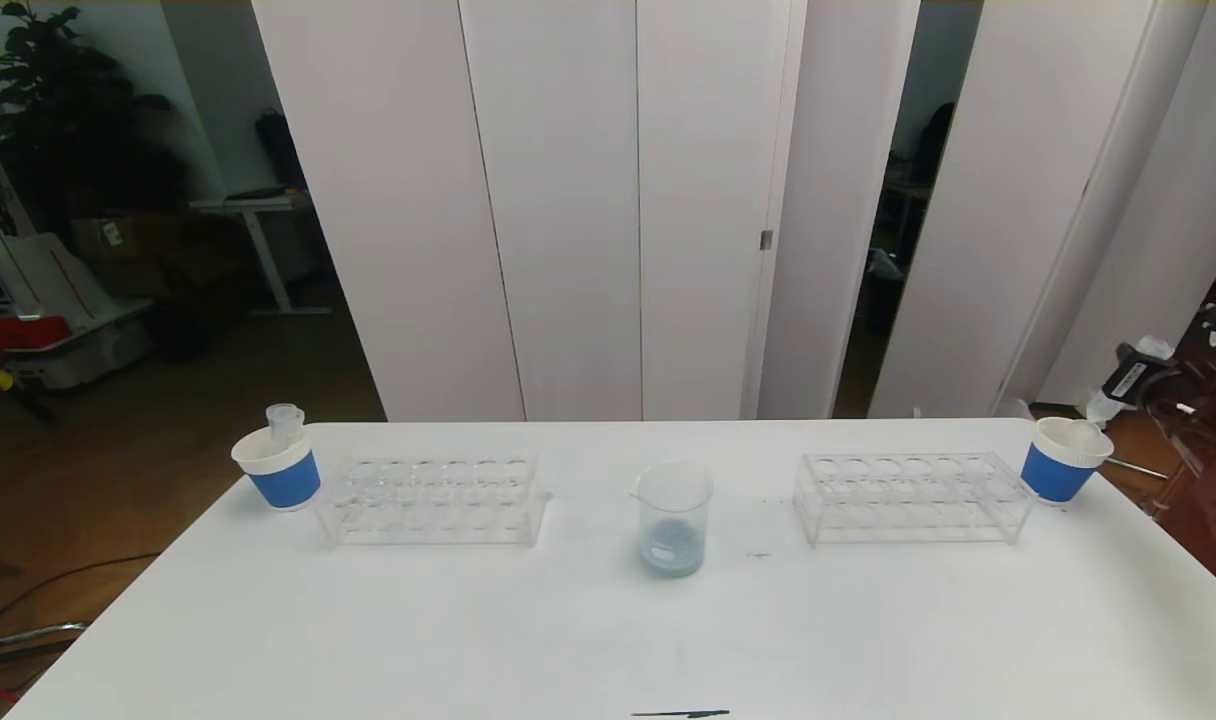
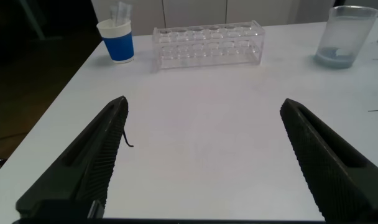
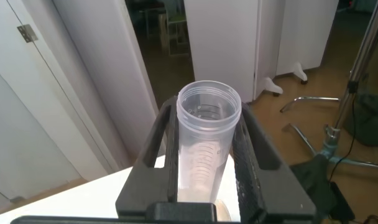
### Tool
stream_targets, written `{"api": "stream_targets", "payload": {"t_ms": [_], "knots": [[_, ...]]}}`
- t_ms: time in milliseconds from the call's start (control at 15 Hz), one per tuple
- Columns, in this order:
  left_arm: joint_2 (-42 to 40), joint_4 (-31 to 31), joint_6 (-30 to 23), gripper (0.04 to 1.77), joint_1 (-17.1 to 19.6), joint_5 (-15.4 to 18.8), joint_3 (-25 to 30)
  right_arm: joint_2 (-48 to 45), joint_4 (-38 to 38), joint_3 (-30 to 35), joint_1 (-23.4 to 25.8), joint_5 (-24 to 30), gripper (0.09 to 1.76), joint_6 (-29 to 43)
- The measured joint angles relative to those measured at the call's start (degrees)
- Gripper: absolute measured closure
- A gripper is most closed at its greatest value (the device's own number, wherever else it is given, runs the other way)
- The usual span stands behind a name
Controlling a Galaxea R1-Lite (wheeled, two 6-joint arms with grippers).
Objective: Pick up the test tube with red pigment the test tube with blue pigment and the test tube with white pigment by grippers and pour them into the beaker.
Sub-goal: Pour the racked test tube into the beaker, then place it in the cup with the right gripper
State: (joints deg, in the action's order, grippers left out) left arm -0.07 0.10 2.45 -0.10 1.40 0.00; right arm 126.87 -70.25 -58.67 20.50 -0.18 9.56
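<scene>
Right gripper [image 3: 204, 165] clamped on a clear tube [image 3: 207, 143], lower end hidden; left gripper [image 2: 201, 162] spread.

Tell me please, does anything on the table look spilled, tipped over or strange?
Nothing looks spilled or tipped. The beaker stands upright with bluish liquid at its bottom. One oddity: both racks look empty, while a tube leans in the left paper cup and the right gripper holds another clear tube.

A white rectangular table [image 1: 388, 620] carries a clear glass beaker [image 1: 672, 518] mid-table, a clear plastic rack [image 1: 433, 500] and another [image 1: 910, 497] flanking it, and blue-and-white paper cups at the far left corner [image 1: 278, 467] and far right corner [image 1: 1062, 459]
</scene>
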Motion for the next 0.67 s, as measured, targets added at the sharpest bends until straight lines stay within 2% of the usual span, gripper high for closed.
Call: {"api": "stream_targets", "payload": {"t_ms": [667], "knots": [[0.0,0.0,0.0,0.06,0.0,0.0,0.0,5.94,-0.09,0.16,-0.5,0.02,1.27,-1.02]]}}
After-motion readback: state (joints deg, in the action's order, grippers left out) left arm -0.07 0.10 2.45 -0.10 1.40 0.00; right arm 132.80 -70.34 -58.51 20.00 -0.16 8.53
